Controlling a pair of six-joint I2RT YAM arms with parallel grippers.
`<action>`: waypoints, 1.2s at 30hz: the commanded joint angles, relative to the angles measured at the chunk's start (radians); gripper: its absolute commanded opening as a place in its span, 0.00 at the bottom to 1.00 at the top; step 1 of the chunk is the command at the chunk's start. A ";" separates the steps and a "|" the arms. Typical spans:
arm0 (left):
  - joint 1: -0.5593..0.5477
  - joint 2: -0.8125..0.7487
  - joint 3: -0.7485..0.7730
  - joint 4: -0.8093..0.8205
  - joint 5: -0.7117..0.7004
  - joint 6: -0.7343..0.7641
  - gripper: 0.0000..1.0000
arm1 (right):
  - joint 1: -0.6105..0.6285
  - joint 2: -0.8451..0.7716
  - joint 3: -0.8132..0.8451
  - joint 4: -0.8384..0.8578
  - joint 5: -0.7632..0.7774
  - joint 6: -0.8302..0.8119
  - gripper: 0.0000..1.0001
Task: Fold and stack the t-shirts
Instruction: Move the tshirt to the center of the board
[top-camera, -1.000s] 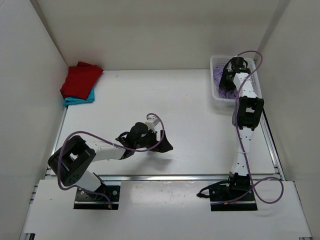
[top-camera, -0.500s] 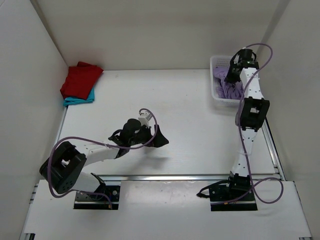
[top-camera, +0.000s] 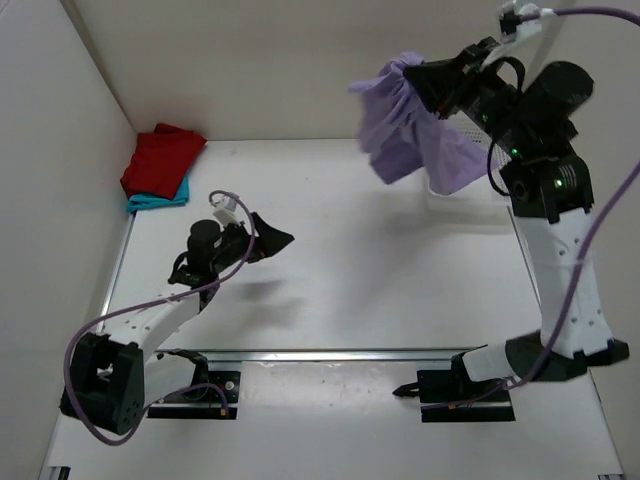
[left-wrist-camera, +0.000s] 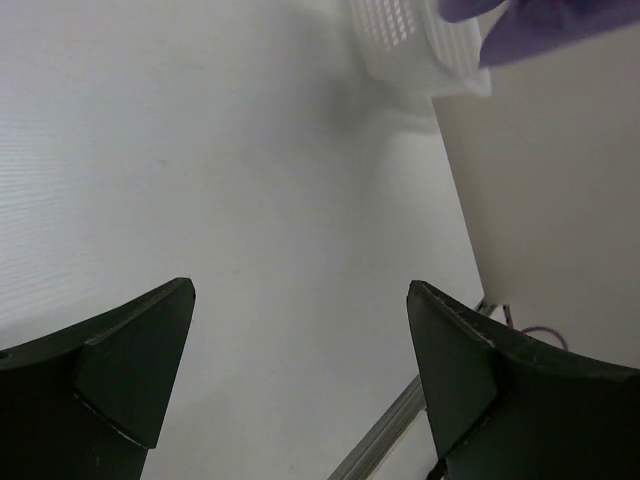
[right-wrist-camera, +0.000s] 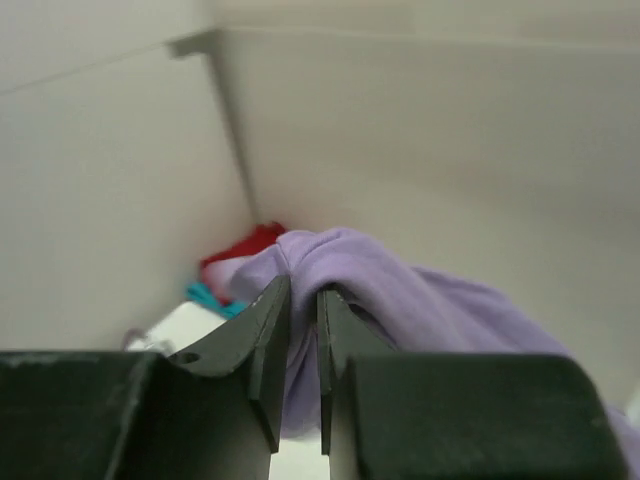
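Observation:
My right gripper (top-camera: 415, 80) is raised high above the table's back right, shut on the pale lilac t-shirt (top-camera: 400, 130), which hangs bunched below it. In the right wrist view the fingertips (right-wrist-camera: 303, 295) pinch a fold of that lilac cloth (right-wrist-camera: 420, 300). The dark red t-shirt (top-camera: 160, 158) lies folded on the teal one (top-camera: 160, 198) in the back left corner; the right wrist view shows the red (right-wrist-camera: 240, 247) and teal (right-wrist-camera: 205, 296) cloth too. My left gripper (top-camera: 275, 238) hovers open over the table's left middle, holding nothing (left-wrist-camera: 300, 300).
The white mesh basket (left-wrist-camera: 405, 35) stands at the back right against the wall, mostly hidden by the hanging shirt in the top view. White walls enclose the table on three sides. A metal rail (top-camera: 340, 354) runs along the near edge.
The right gripper shut on the lilac shirt in the basket and lifted it high, up and leftward. The left arm drew back to the left and stayed open.

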 joint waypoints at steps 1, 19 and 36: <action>0.085 -0.101 -0.045 0.011 0.041 -0.056 0.98 | 0.038 -0.076 -0.155 0.243 -0.107 0.056 0.00; 0.236 -0.318 -0.140 -0.163 -0.199 0.037 0.99 | -0.166 0.132 -0.989 0.682 -0.368 0.357 0.34; 0.259 -0.160 -0.199 -0.068 -0.232 0.009 0.78 | 0.424 0.245 -1.037 0.531 -0.038 0.119 0.25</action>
